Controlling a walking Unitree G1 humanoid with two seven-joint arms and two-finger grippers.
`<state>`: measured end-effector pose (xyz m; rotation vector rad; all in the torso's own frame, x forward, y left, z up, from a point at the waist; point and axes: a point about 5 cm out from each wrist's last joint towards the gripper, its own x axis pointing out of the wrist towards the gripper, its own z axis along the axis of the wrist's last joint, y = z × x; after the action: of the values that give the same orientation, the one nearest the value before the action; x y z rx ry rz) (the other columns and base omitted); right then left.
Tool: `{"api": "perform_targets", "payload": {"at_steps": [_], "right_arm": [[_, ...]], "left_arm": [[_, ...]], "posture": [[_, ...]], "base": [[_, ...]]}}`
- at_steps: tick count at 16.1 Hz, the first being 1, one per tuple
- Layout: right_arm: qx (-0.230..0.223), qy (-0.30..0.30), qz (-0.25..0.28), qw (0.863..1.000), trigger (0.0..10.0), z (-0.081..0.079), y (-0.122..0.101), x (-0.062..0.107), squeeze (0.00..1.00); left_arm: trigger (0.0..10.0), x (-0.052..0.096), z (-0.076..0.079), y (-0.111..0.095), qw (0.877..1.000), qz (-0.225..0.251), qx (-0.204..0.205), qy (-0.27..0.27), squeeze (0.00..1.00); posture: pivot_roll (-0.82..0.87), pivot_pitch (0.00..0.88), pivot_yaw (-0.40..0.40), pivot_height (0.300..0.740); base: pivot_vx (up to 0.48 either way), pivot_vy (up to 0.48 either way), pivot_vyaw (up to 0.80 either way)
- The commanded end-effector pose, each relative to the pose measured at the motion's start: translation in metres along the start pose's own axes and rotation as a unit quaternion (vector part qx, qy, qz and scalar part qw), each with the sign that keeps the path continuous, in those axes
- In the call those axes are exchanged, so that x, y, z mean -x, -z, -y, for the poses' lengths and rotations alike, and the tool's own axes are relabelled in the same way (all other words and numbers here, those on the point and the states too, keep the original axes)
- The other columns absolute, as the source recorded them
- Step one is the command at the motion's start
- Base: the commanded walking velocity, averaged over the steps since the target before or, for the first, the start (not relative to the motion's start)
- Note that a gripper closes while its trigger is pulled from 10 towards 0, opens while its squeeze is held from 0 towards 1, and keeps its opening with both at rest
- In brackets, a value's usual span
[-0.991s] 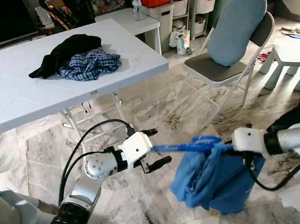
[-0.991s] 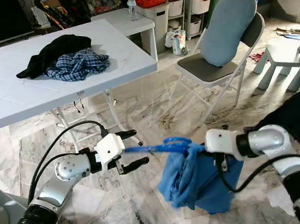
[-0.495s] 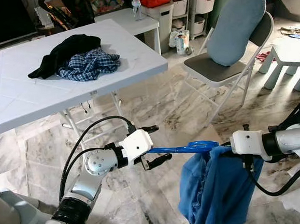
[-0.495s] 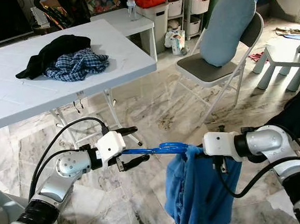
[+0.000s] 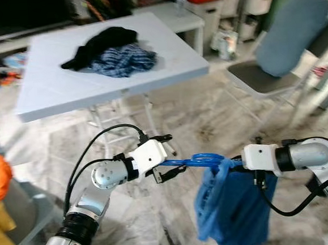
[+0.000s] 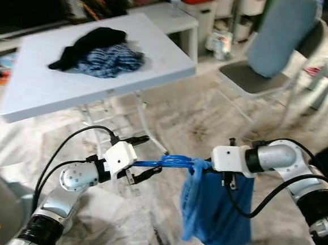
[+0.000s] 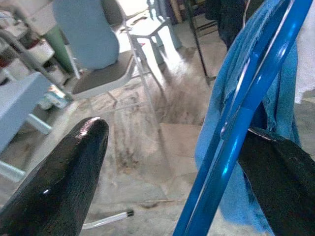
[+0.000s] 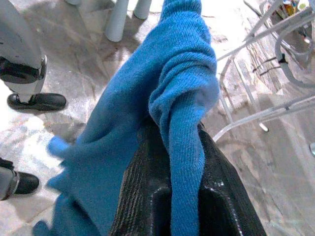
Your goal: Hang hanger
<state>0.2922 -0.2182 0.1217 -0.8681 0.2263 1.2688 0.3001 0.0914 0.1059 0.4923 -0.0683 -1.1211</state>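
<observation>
From the head cameras I see my left gripper [image 5: 168, 157] with fingers spread around one end of the blue hanger [image 5: 204, 160], held level above the marble floor [image 5: 161, 236]. The blue garment [image 5: 233, 205] hangs from the hanger's other end at my right gripper [image 6: 204, 166]. The whole picture has swung since a moment ago, so the white table [image 5: 53, 91] with its clothes pile [image 5: 116, 52] sits further right.

Left wrist: the hanger lies against one black finger [image 7: 280, 182], the other [image 7: 59, 172] well apart.

Right wrist: the fingers [image 8: 147, 196] are pinched on blue fabric.

White folding table [image 5: 53, 91], black garment [image 5: 98, 39], plaid shirt [image 5: 125, 58] heaped together
</observation>
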Motion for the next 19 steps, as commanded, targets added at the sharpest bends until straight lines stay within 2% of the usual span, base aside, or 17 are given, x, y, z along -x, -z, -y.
{"api": "perform_targets", "payload": {"at_steps": [1,9,13,14,15,16,18,19], "right_arm": [[0.036,0.012,0.042,0.998,10.0,0.007,-0.019,-0.004,0.0],[0.058,0.02,0.021,0.998,10.0,0.005,-0.014,-0.006,0.0],[0.06,0.022,-0.001,0.998,10.0,0.005,-0.006,0.002,0.0],[0.061,0.02,-0.008,0.998,10.0,0.004,-0.003,0.004,0.0],[0.062,0.021,-0.009,0.998,10.0,0.004,-0.003,0.004,0.0],[0.064,0.022,-0.011,0.998,10.0,0.004,-0.002,0.004,0.0],[0.065,0.021,-0.011,0.998,10.0,0.004,-0.002,0.002,0.0],[0.066,0.02,-0.012,0.998,10.0,0.003,-0.001,0.001,0.0]], "left_arm": [[10.0,-0.004,0.005,0.003,1.0,-0.011,0.002,0.011,0.0],[10.0,0.002,0.004,0.008,0.998,-0.034,0.004,0.056,0.0],[10.0,0.017,-0.004,0.012,0.994,-0.065,-0.005,0.089,0.0],[6.9,0.021,-0.011,0.011,0.993,-0.072,-0.013,0.088,0.0],[6.9,0.022,-0.013,0.01,0.993,-0.072,-0.014,0.088,0.0],[2.0,0.023,-0.019,0.007,0.994,-0.068,-0.016,0.078,0.0],[0.0,0.02,-0.023,0.004,0.995,-0.061,-0.017,0.075,0.0],[0.0,0.016,-0.022,0.002,0.995,-0.055,-0.016,0.077,0.0]], "posture": [[-0.18,0.0,0.02,0.74],[-0.18,0.0,0.03,0.74],[-0.18,0.0,0.033,0.74],[-0.18,0.0,0.033,0.74],[-0.18,0.0,0.033,0.74],[-0.18,0.0,0.034,0.74],[-0.18,0.0,0.034,0.74],[-0.17,0.0,0.032,0.74]], "base": [[0.0,0.0,0.0],[0.0,0.0,0.0],[0.0,0.0,0.0],[0.0,0.0,0.0],[0.0,0.0,0.0],[0.0,0.0,0.0],[0.0,0.0,0.0],[0.0,0.0,0.0]]}}
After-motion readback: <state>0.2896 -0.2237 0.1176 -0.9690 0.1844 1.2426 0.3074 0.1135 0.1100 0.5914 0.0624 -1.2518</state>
